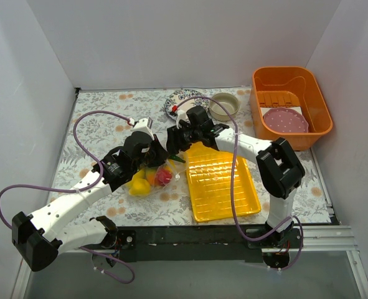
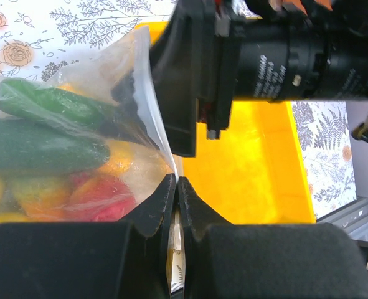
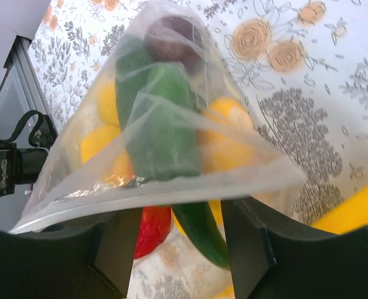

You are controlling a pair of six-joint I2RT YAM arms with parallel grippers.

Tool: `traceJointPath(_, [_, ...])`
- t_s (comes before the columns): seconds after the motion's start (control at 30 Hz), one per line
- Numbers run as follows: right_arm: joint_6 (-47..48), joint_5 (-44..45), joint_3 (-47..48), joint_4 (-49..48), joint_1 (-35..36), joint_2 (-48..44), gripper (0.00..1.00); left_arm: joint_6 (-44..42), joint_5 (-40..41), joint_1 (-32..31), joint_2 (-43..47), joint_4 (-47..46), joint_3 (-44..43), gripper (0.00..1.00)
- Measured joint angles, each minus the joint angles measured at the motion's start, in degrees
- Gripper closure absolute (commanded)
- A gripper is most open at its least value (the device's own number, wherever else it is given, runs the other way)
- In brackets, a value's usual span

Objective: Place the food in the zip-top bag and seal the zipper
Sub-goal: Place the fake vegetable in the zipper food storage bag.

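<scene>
Getting the food fully into the bag looks like the step in hand, as far as I can judge. Every piece of the food (image 1: 151, 177) I can spot is at least partly inside the zip-top bag (image 2: 137, 68), which sits over the flowery desk (image 1: 109, 112) just left of the yellow tray (image 1: 224, 187), with its mouth end up between the two arms.

Nearest in, the left end effector (image 2: 176, 187) is pinched fully closed on the bag's edge, with a thin pale sliver showing between its jaws. Across from it, the right end effector (image 3: 180, 212) has its fingers well apart and isn't clamped on anything. The zipper (image 3: 171, 193) runs crosswise right at their tips, and I can't tell if it touches them.

Next move, my guess: the right one pushes the green chili at the mouth into the bag while the left keeps the corner taut. The film is thin, crinkly and slippery, so it'll bunch easily. The strip probably has to lie flat and lined up or it won't press shut.

Contents are all smooth, glossy and rounded:
- a fat dark cucumber (image 2: 40, 146)
- a slimmer chili (image 2: 47, 103)
- a red piece (image 2: 103, 193)
- yellow and orange lumps
- a dark purple piece (image 3: 174, 34) at the closed end

The tray is ribbed and shiny. Farther back there's a small pale bowl (image 1: 224, 107), and at the far right an orange bin (image 1: 258, 93) with a pink speckled plate (image 1: 285, 119) inside.
</scene>
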State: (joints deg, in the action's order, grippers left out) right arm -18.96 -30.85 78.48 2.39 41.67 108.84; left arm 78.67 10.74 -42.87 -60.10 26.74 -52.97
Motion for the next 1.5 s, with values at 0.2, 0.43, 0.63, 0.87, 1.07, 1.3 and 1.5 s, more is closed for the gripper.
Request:
traceJointPath(0.2, [0.94,3.15,-7.43,-0.04,-1.09,-7.23,0.39,-0.02,-0.04,-0.02,0.00,-0.02,0.02,0.99])
traceJointPath(0.43, [3.69,2.91,-10.01,-0.44,-1.53,-9.97,0.39,-0.02,-0.04,-0.02,0.00,-0.02,0.00,0.99])
traceJointPath(0.63, [5.92,1.99,-10.03,0.76,-1.53,-9.90,0.39,-0.02,-0.02,-0.02,0.00,-0.02,0.02,0.99])
traceJointPath(0.87, [8.39,2.54,-9.97,2.14,-1.53,-7.52,0.38,-0.02,-0.02,-0.02,0.00,-0.02,0.02,0.99])
traceJointPath(1.07, [11.54,3.76,-8.07,5.16,-1.44,-4.61,0.53,-0.02,0.00,-0.02,0.22,0.02,0.02,0.99])
traceJointPath(1.3, [13.66,3.58,-6.99,6.54,-1.49,-4.17,0.72,-0.02,0.00,-0.02,0.28,0.02,0.02,0.98])
traceJointPath(1.5, [13.11,2.29,-6.99,6.05,-1.49,-4.17,0.72,-0.02,0.00,-0.02,0.28,0.02,0.02,0.98])
